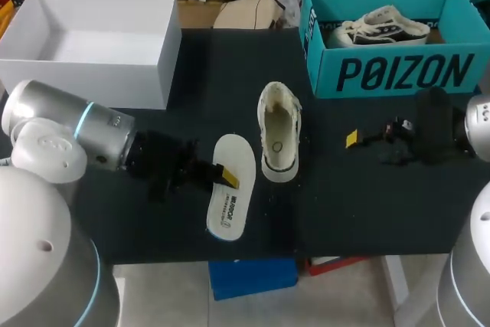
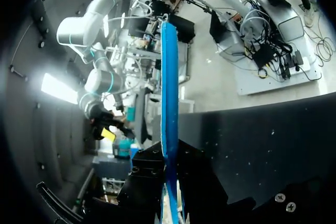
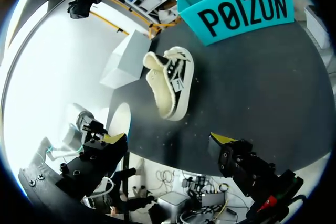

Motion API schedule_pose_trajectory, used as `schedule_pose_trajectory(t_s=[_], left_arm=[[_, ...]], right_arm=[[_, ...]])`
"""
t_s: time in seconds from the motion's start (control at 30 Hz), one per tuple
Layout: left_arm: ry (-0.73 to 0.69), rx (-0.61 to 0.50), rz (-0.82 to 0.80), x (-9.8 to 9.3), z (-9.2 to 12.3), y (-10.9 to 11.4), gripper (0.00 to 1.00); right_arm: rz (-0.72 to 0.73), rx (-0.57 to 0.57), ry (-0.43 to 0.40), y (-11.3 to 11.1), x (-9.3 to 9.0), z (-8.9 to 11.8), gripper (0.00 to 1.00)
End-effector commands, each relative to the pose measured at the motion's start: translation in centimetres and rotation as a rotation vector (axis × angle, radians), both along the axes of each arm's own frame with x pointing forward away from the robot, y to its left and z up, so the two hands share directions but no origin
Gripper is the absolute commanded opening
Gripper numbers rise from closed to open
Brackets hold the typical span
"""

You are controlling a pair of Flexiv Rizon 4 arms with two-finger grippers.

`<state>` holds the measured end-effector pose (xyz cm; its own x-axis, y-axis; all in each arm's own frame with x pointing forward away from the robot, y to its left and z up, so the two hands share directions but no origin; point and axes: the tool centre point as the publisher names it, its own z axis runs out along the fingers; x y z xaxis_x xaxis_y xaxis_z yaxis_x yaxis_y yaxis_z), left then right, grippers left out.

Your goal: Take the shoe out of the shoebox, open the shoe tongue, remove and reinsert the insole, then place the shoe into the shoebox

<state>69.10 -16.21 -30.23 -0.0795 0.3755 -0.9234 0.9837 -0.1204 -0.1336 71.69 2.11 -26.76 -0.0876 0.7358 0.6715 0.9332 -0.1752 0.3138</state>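
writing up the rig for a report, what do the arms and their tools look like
Left arm and right arm: silver-grey rounded casings; the left shows a light blue ring and white cap. Left tool and right tool: black, yellow-tipped.

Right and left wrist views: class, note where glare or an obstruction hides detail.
Right wrist view: glare whitens the left side around the white cardboard box; the fleece-lined black shoe is evenly lit. Left wrist view: the blue-edged white insole, edge-on, blocks the middle.

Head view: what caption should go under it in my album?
Left gripper holds the flat white insole beside the fleece-lined black shoe on the black table.
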Motion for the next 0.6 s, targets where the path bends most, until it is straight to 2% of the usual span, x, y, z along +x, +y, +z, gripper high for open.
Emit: schedule_pose_trajectory(t_s=[0.03,0.1,0.27,0.37,0.43,0.6], left_arm=[[-0.002,0.007,0.0,-0.1,0.0,-0.1,0.0],[-0.002,0.007,0.0,-0.1,0.0,-0.1,0.0],[-0.032,0.184,-0.174,1.1,0.9,-1.5,0.0],[0.006,0.233,-0.261,1.3,1.3,-2.6,0.0],[0.044,0.307,-0.306,1.8,1.2,-3.4,0.0],[0.081,0.361,-0.319,2.6,0.7,-4.3,0.0]], right_arm=[[-0.001,-0.001,0.0,0.1,0.0,0.0,1.0],[-0.001,-0.001,0.0,0.1,0.0,0.0,1.0],[-0.001,-0.001,0.0,0.1,0.0,0.0,1.0],[-0.001,-0.001,0.0,0.1,0.0,0.0,1.0],[-0.001,-0.001,0.0,0.1,0.0,0.0,1.0],[-0.001,-0.001,0.0,0.1,0.0,0.0,1.0]])
